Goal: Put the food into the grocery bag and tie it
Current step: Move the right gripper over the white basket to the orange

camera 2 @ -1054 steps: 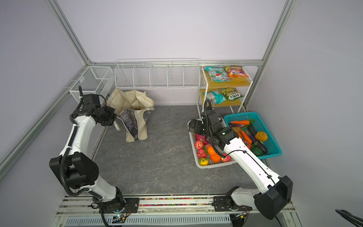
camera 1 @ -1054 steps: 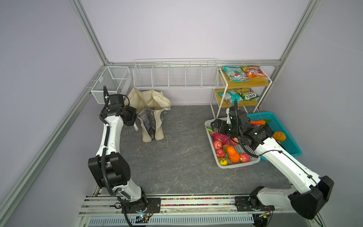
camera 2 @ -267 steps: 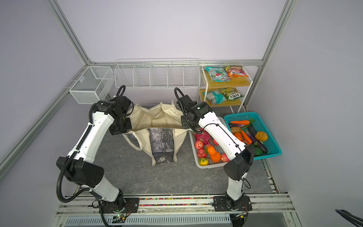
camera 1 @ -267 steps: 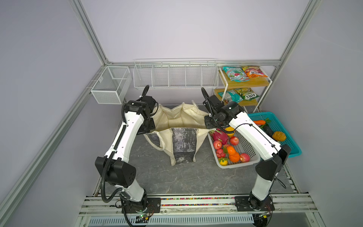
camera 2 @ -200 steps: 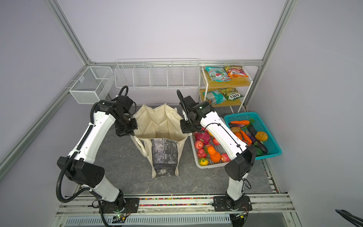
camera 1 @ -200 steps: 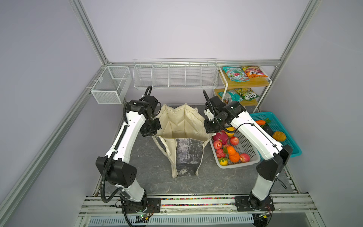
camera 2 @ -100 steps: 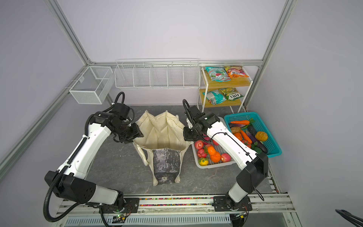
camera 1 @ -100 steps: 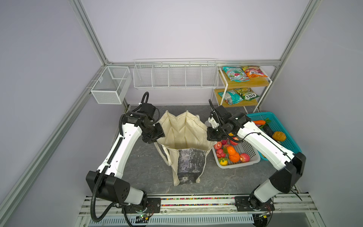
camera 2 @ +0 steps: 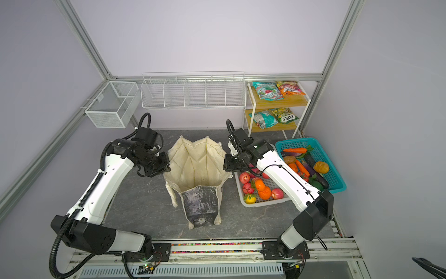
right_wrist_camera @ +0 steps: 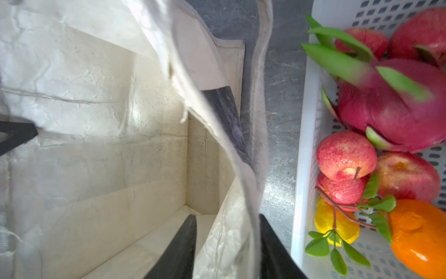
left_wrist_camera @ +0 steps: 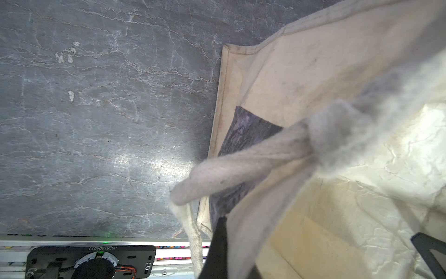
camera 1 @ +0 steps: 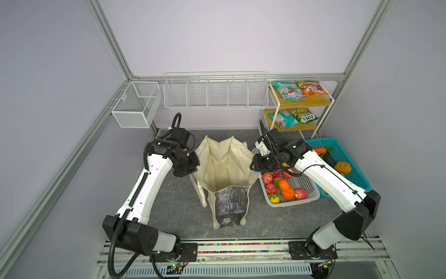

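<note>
The cream grocery bag stands open mid-table, its dark marbled panel facing the front. My left gripper is shut on the bag's left rim, and a strap handle hangs beside it. My right gripper is open, its jaws standing apart on either side of the right rim. No food shows inside the bag. Apples, oranges and a dragon fruit lie in the white basket. Snack packets sit on the shelf.
A teal basket of vegetables stands at the far right, next to the white basket. The two-tier shelf rack is at the back right. A wire rack and a mesh box hang on the walls. The arms' rail runs along the front.
Both arms have brought the bag forward and set it standing open on the table. The right gripper's jaws have come apart from the rim; the left still pinches its side.
</note>
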Robot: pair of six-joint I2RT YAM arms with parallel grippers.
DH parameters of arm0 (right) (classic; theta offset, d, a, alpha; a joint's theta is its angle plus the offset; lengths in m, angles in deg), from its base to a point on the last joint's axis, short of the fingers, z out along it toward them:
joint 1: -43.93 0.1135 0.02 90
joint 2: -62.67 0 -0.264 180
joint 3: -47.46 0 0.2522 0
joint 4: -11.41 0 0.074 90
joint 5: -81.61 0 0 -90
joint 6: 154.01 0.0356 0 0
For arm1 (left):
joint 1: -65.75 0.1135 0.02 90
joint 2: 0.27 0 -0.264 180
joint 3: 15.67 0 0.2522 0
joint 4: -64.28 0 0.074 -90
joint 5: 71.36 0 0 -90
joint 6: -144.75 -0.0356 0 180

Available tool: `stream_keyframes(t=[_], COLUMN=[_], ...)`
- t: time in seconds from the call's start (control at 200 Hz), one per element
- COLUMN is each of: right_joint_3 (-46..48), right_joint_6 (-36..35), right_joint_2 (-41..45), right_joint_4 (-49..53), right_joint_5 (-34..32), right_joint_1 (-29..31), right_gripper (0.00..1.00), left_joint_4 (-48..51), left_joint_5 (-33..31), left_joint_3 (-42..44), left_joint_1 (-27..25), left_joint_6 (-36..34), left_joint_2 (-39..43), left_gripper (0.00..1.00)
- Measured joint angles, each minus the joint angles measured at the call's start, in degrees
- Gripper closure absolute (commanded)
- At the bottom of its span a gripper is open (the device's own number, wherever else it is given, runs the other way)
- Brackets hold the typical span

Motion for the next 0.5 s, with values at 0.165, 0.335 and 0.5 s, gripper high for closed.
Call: stream_keyframes(t=[0.165,0.335,0.5], right_joint_3=[-4.5,-9.8,-11.0], right_joint_6=[-1.6,-2.6,-2.6], right_joint_2=[1.2,4.0,7.7], right_joint_4=[0.2,1.7,4.3], right_joint_5=[-3.4,-8.1,-12.8], right_joint_1=[-0.2,-2.8,-8.1], right_gripper=[0.27,0.19,0.14], left_joint_4=[0.4,0.3,0.3], left_joint_5=[-0.9,-1.3,-1.2], left_joint_3=[-0.3,-0.3,-0.4], left_joint_1=[0.0,0.0,0.0], left_joint_6=[-1.0,-2.5,-3.8], left_joint_2=[-0.5,-0.5,-0.5], left_gripper=[1.0,1.0,1.0])
